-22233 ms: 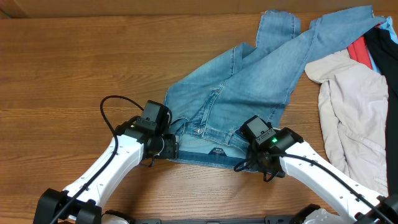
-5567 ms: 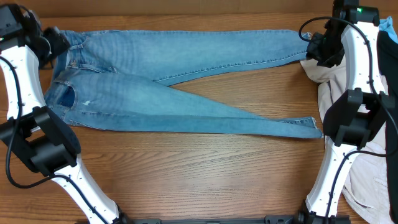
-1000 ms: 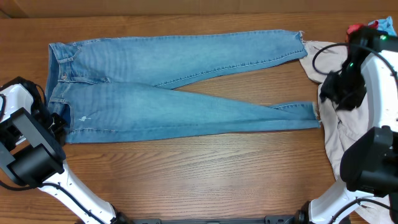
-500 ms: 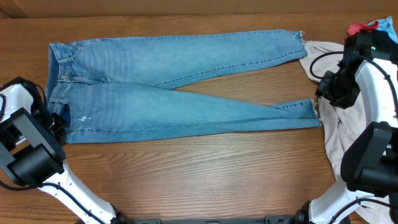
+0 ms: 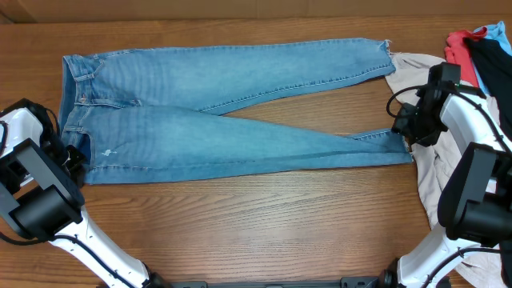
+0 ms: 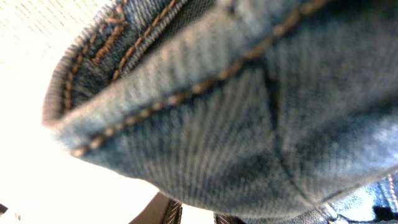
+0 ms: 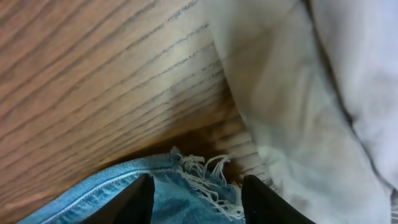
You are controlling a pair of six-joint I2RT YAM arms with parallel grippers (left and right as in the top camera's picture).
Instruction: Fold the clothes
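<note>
The clothes [image 5: 240, 104], light blue jeans, lie flat on the wooden table, waistband at the left and both legs running right. My left gripper [image 5: 70, 156] sits at the near-left corner of the waistband. In the left wrist view bunched denim [image 6: 249, 112] fills the frame and hides the fingertips, so only the finger bases [image 6: 166, 214] show, close together. My right gripper [image 5: 402, 128] is at the near leg's end. In the right wrist view it [image 7: 199, 202] stands open, its two dark fingers either side of the frayed hem [image 7: 199, 180].
A beige garment [image 5: 432, 172] lies on the table just right of the hem, close beside my right fingers [image 7: 298, 93]. Red [image 5: 458, 48] and black [image 5: 492, 64] garments are heaped at the far right corner. Bare wood [image 5: 240, 224] runs along the front.
My right gripper has come left and down from above the beige garment to the near leg's hem. The left gripper and the jeans have not moved in the last second.
</note>
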